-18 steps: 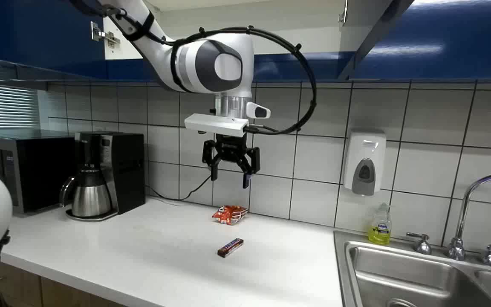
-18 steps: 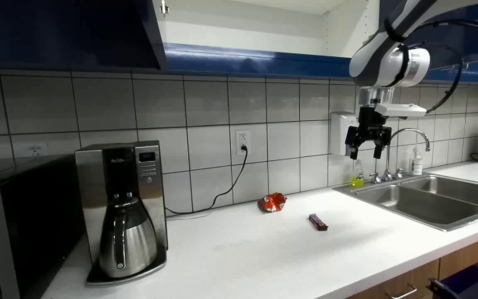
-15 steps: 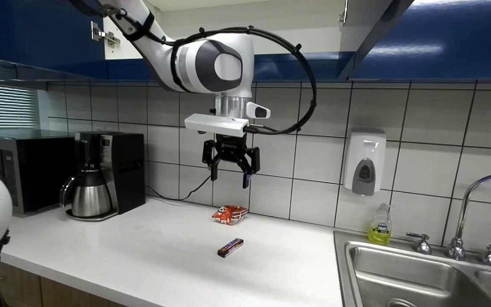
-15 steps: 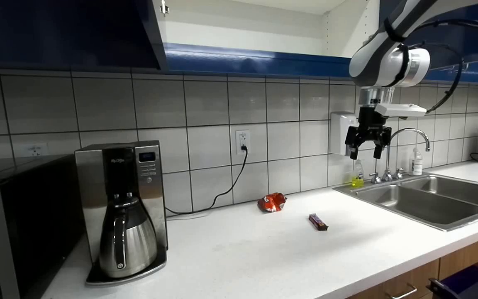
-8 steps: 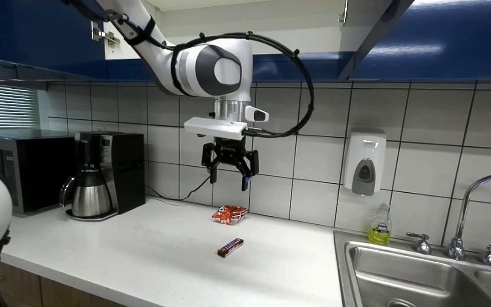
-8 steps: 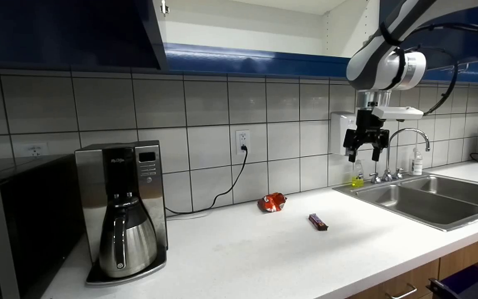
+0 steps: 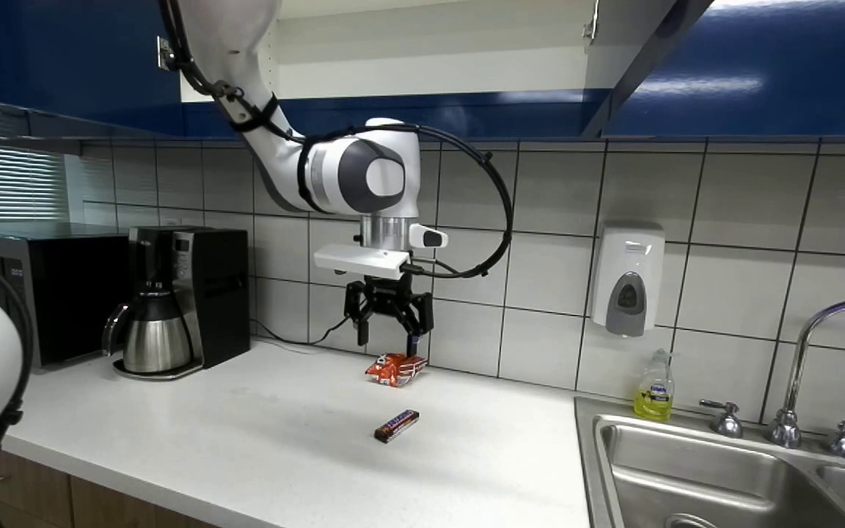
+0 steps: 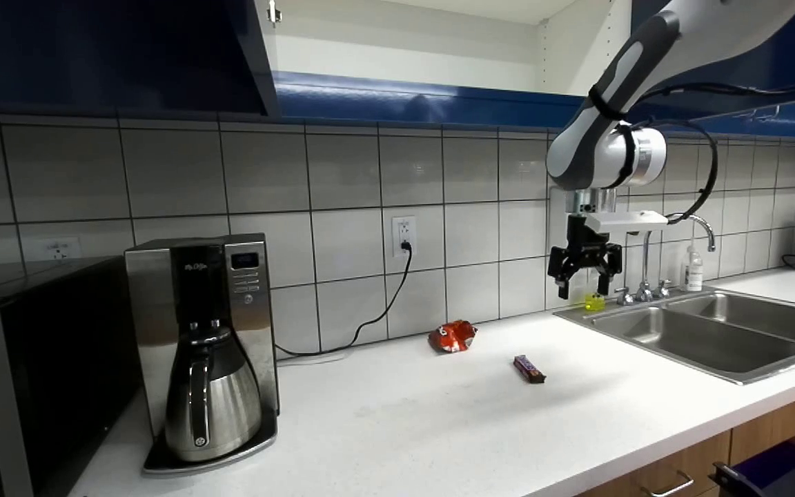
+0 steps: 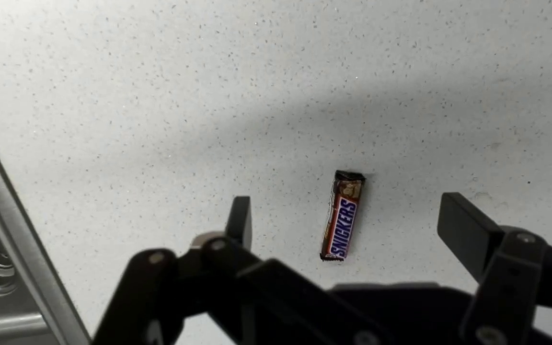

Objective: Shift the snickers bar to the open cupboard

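The snickers bar, a small brown wrapped bar, lies flat on the white counter in both exterior views [image 7: 397, 426] [image 8: 529, 369]. It also shows in the wrist view [image 9: 343, 218], between the spread fingers but farther off, on the counter below. My gripper, seen in both exterior views [image 7: 387, 347] [image 8: 583, 295] and in the wrist view [image 9: 348, 220], is open and empty, pointing down in the air above the counter. The open cupboard shows its white interior and blue bottom trim overhead in both exterior views [image 7: 437, 62] [image 8: 404, 48]; the arm hides a part of it.
A red-orange packet [image 7: 395, 369] lies by the tiled wall behind the bar. A coffee maker [image 7: 221, 301] with a steel pot and a microwave [image 8: 45, 359] stand at one end. A steel sink [image 7: 591, 469] with faucet and soap bottle [image 7: 653, 396] is at the other.
My arm and open gripper have come down toward the counter, also shifting slightly left in both exterior views. The snickers bar, packet and cupboard have not moved.
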Robot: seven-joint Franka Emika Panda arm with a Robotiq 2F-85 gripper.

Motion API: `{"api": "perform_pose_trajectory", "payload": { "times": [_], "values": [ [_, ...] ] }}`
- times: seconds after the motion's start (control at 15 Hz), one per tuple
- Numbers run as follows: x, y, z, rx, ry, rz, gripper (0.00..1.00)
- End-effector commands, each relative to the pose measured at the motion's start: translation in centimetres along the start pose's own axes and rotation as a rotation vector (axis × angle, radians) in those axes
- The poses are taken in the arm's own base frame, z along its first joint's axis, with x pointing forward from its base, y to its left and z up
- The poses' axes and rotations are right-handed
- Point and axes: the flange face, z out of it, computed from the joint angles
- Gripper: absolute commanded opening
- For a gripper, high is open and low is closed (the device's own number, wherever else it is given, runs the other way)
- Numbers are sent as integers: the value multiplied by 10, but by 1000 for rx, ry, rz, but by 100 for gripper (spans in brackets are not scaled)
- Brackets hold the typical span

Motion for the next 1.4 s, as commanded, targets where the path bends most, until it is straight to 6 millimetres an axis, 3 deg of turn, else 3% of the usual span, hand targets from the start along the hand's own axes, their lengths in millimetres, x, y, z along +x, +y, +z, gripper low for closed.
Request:
{"api": "perform_pose_trajectory", "payload": {
  "times": [0.0,0.6,0.93,1.33],
  "values": [
    [22,-8,25,5,-15,57,100],
    [53,-21,101,47,-70,153,100],
    [80,-26,129,42,-83,176,100],
    [112,-34,148,29,-79,203,100]
  ]
}}
